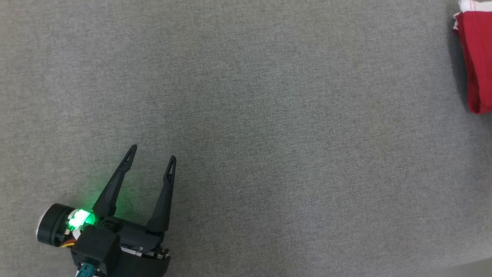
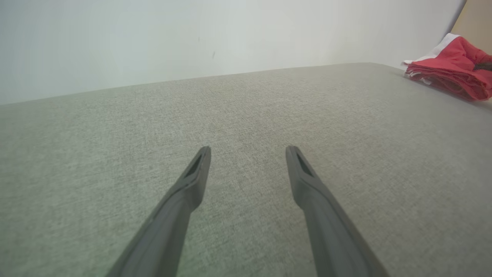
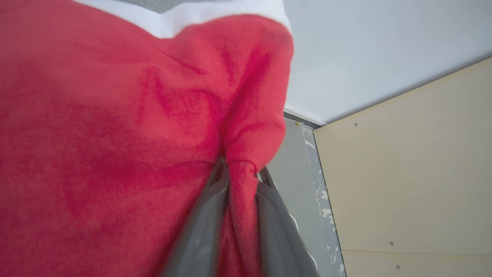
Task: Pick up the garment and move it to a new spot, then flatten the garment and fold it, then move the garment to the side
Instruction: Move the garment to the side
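Observation:
The garment (image 1: 476, 57) is red with a white band, folded into a compact stack at the far right edge of the grey table in the head view. The left wrist view shows the garment (image 2: 451, 73) at the upper right, lying on the table's far right corner. Up close in the right wrist view, a pinch of the red garment (image 3: 115, 134) sits between the fingers of my right gripper (image 3: 240, 173), which is shut on it. My left gripper (image 1: 153, 153) stands open at the lower left, far from the cloth, with nothing between its fingers (image 2: 192, 181).
The grey fabric-covered table (image 1: 269, 115) stretches across the head view. A white wall (image 2: 192, 38) rises behind its far edge. Beige panels (image 3: 403, 173) stand beyond the table's right side.

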Controlling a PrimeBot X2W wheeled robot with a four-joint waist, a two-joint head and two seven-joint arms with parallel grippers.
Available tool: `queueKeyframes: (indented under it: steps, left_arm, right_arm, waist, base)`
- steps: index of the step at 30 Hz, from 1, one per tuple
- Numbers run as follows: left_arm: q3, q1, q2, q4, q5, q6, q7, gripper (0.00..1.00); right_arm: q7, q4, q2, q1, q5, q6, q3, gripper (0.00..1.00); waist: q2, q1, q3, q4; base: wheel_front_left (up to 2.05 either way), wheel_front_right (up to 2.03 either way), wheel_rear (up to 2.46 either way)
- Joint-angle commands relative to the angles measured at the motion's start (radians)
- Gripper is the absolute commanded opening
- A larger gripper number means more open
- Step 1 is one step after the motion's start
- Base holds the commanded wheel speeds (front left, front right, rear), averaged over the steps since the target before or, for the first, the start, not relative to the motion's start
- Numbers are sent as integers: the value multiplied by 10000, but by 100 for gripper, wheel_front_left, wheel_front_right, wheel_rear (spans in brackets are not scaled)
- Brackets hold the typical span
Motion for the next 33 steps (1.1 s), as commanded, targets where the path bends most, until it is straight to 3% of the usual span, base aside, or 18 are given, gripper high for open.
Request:
queueKeyframes:
  steps: [1, 6, 7, 10, 16, 23, 33]
  left_arm:
    - [-4, -53, -2, -19, -23, 41, -34, 100]
    - [-203, -180, -232, 221, -109, 21, -34, 100]
    - [-203, -217, -347, 315, -189, 29, -34, 100]
    - [-95, -36, -558, 557, -316, 87, -34, 100]
    - [373, 597, -970, 1179, -482, 312, -32, 100]
    - [1165, 1540, -1292, 1737, -554, 563, -34, 100]
    - [2118, 2756, -1580, 2317, -760, 670, -34, 100]
  right_arm:
    - [-296, -94, 120, -12, -184, -31, -240, 100]
    - [-902, -175, 533, 192, -621, -31, -851, 100]
    - [-1431, -231, 761, 298, -449, -31, -1268, 100]
    - [-2490, -418, 1501, 597, 377, -29, -1544, 100]
    - [-3731, -1451, 2555, 2076, 2410, -29, -994, 100]
    - [-3687, -3575, 3742, 4649, 3268, -29, -581, 100]
    - [-3385, -5534, 5522, 7647, 2646, -29, -199, 100]
  waist:
    - [-2, -3, 127, -116]
    - [-2, -3, -180, -7]
    - [-2, -3, -465, 117]
    - [-2, -3, -1064, 303]
    - [-2, -3, -2588, 676]
    - [-2, -3, -4315, 1173]
    - [-2, -3, -5613, 1501]
  base:
    - [0, 0, 0]
    - [0, 0, 0]
    - [0, 0, 0]
    - [0, 0, 0]
    - [0, 0, 0]
    - [0, 0, 0]
    - [0, 0, 0]
